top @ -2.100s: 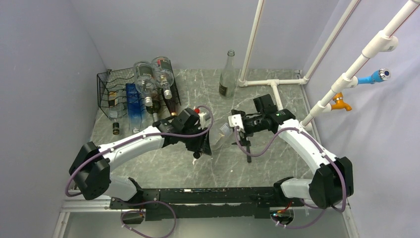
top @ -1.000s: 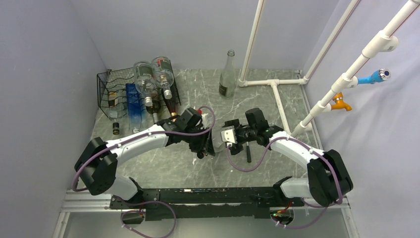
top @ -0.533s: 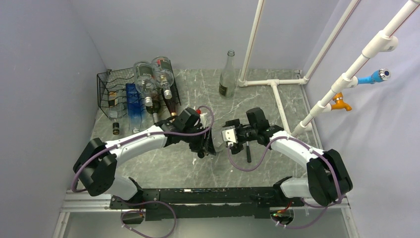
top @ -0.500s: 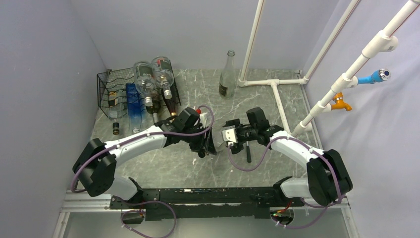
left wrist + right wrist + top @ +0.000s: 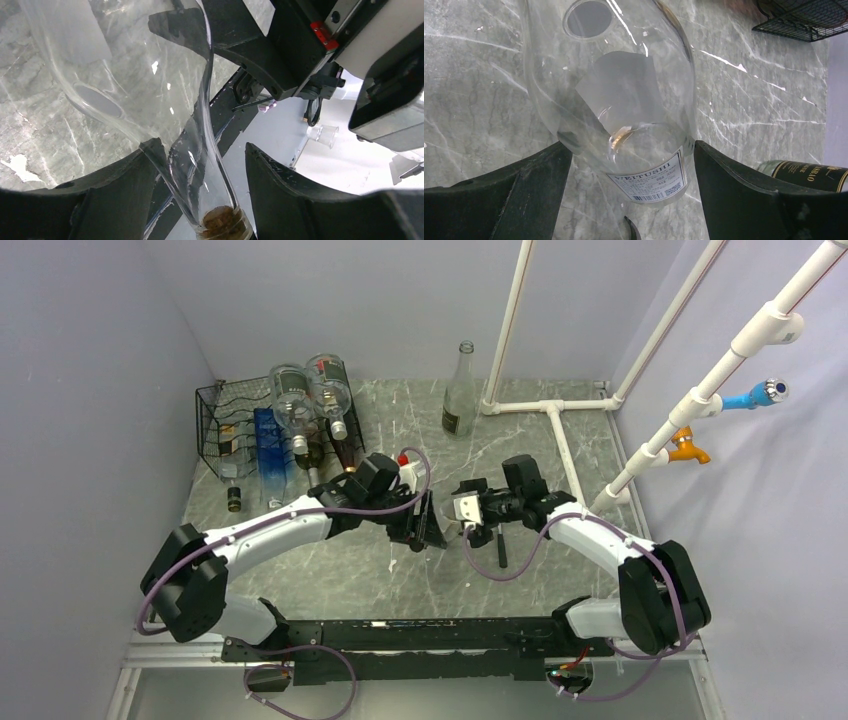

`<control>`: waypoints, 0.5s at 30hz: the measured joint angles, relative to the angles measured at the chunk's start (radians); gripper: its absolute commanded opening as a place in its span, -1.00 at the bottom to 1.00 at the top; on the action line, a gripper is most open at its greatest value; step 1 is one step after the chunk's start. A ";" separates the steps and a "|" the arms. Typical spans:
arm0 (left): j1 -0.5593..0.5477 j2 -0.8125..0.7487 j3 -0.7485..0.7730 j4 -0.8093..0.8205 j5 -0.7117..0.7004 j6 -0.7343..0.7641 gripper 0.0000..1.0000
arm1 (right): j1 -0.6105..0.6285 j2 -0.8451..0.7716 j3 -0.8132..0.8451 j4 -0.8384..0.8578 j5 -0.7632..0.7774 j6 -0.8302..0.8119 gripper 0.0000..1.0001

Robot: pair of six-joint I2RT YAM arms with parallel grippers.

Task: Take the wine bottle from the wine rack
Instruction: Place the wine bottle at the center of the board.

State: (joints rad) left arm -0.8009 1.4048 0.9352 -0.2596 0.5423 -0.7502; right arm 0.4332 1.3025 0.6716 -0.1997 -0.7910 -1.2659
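Observation:
A clear glass wine bottle [image 5: 449,523] hangs tilted between my two grippers over the middle of the table, well off the black wire wine rack [image 5: 214,426] at the back left. My left gripper [image 5: 424,531] sits round the corked neck [image 5: 212,200]. The neck rests against the left finger [image 5: 130,175], with a gap to the other finger, so the jaws stand open. My right gripper [image 5: 470,516] is shut on the bottle's labelled body [image 5: 624,115], one finger on each side.
The rack holds two clear bottles [image 5: 292,392] on top, a blue bottle [image 5: 268,454] and dark bottles. A clear bottle's black-capped neck sticks out of its front. An upright clear bottle [image 5: 460,396] stands at the back. White pipes [image 5: 555,430] run along the right.
The right gripper came down and closed on the bottle's body. The left gripper shifted slightly up and right, and its jaws now stand apart around the neck.

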 measured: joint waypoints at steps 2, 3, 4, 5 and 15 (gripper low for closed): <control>0.002 -0.003 0.000 0.007 0.009 -0.004 0.38 | -0.002 0.001 0.000 0.000 -0.004 0.002 0.77; 0.004 -0.003 0.000 0.008 0.014 -0.004 0.40 | -0.003 0.001 0.000 0.000 -0.005 0.003 0.77; 0.006 -0.003 0.000 0.010 0.021 -0.003 0.43 | -0.004 0.002 0.001 0.000 -0.006 0.003 0.77; 0.008 -0.003 0.000 0.015 0.030 -0.003 0.44 | -0.006 0.003 0.002 0.000 -0.011 0.005 0.77; 0.019 -0.003 0.002 0.079 0.109 0.007 0.69 | -0.048 0.019 0.010 -0.013 -0.074 0.012 0.78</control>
State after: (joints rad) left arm -0.7822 1.4014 0.9375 -0.1802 0.6518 -0.7429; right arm 0.3855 1.3212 0.6811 -0.2123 -0.8654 -1.2537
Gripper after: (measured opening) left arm 0.830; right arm 0.893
